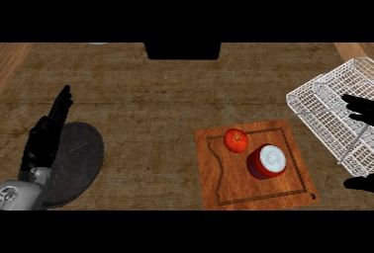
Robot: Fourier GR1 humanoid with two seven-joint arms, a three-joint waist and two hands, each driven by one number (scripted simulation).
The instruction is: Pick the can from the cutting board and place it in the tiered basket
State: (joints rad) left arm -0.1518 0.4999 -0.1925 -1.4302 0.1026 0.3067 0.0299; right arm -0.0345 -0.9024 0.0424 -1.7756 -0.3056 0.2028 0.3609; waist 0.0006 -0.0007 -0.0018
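Wooden counter point(161, 94), dark grain, seen from steeply above.

Cutting board point(234, 185) sits right of centre, turned slightly askew, with a groove running round its edge. Two things rest on it. The can point(266, 161) stands in the board's right half: red body, pale round top facing up. A tomato point(236, 140) lies just beside the can, up and to its left, near the board's far edge. The two are close; whether they touch cannot be made out.

Tiered basket point(332, 118), white wire mesh, stands at the right edge of the counter, next to the board's upper right corner. Nothing shows inside the mesh where it can be seen through.

Right robot hand point(361, 109): only dark parts visible at the far right, in front of and just below the wire of the basket. Cannot tell how its fingers are set. It is apart from the can.

Left robot hand point(48, 129): at the left side, fingers straight and pointing away up the counter, holding nothing. Grey forearm enters from the lower left corner.

A dark round plate point(82, 163) lies on the counter under and beside the left robot hand.

A black block point(182, 50) sits at the counter's far edge, centre.
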